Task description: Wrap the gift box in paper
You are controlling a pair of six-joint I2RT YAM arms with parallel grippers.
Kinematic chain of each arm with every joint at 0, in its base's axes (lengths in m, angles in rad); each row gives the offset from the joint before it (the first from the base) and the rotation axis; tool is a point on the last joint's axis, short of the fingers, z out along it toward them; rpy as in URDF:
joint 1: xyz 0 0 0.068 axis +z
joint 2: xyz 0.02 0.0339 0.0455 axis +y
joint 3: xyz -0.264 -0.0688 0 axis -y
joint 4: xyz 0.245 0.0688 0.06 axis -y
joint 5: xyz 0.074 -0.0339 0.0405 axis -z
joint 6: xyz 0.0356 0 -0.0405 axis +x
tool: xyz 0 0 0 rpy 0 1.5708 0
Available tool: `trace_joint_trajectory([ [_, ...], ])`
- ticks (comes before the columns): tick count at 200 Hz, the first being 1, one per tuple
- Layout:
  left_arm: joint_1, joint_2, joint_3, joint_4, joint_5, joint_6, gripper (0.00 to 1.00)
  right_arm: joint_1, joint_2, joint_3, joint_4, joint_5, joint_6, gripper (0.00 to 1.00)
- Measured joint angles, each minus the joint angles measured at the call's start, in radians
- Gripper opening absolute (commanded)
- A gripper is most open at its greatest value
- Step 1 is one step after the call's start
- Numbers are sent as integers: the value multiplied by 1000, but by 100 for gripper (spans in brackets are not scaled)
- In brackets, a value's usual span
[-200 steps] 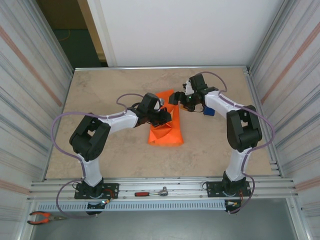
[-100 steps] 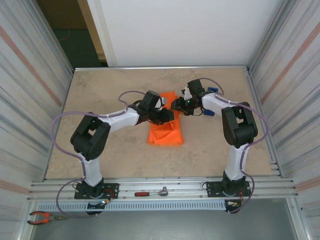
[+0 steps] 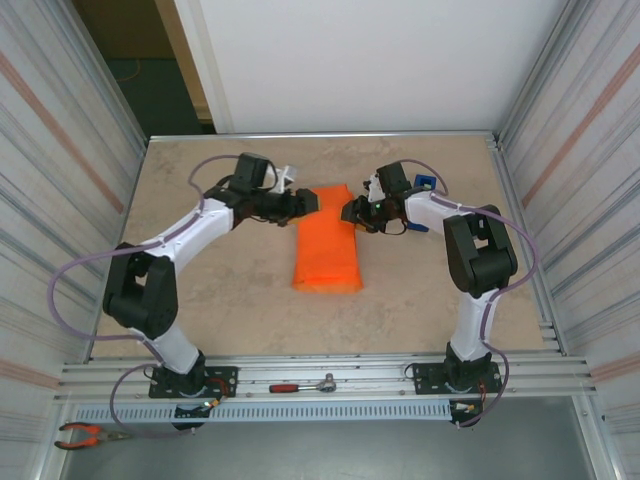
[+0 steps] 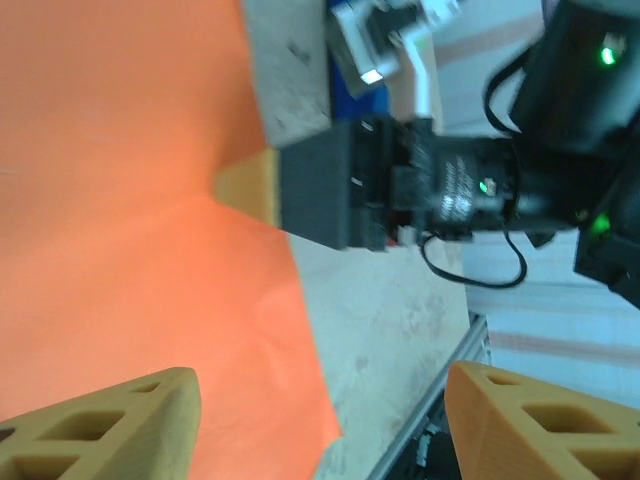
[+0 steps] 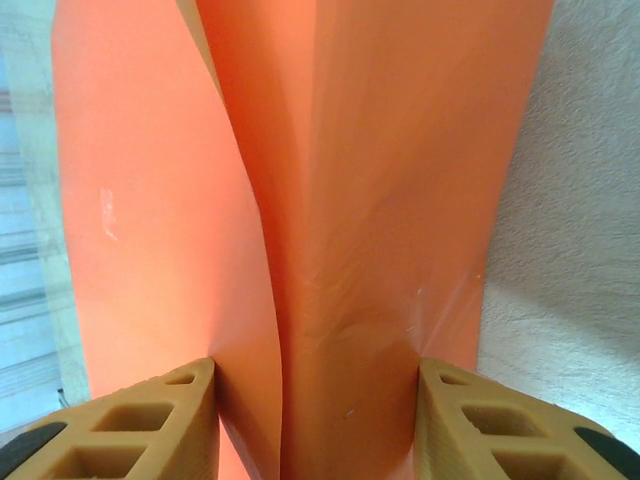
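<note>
The orange paper (image 3: pixel 327 243) lies folded into a long bundle in the middle of the table. The gift box is hidden under it. My right gripper (image 3: pixel 352 212) is shut on the bundle's far right end. In the right wrist view its fingers (image 5: pixel 150 420) press the paper (image 5: pixel 350 200) from both sides. My left gripper (image 3: pixel 305 201) hovers open just left of the bundle's far end, with nothing between its fingers (image 4: pixel 100 430). The left wrist view shows the paper (image 4: pixel 120 200) and the right gripper (image 4: pixel 330 190) gripping its edge.
A blue tape dispenser (image 3: pixel 424 182) sits behind the right gripper. A red-handled ratchet (image 3: pixel 303 385) lies on the near rail, and pliers (image 3: pixel 85 435) lie at the bottom left. Corrugated walls close both sides.
My left gripper opened, let go of the paper and rose, moving a little to the left. My right gripper came down a little and shut on the bundle's far right end. The paper now lies flatter.
</note>
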Motion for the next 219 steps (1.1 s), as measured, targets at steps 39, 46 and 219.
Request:
trace_joint_trajectory([
  [39,68,41,-79,-40,-28,82,68,4,-17,-40,51,1,29,30],
  [46,71,54,-80,-45,-31,97,69,4,-18,-44,56,1,32,30],
  [219,-1,243,-11,-38,-98,251,71,13,-16,-41,58,6,37,28],
])
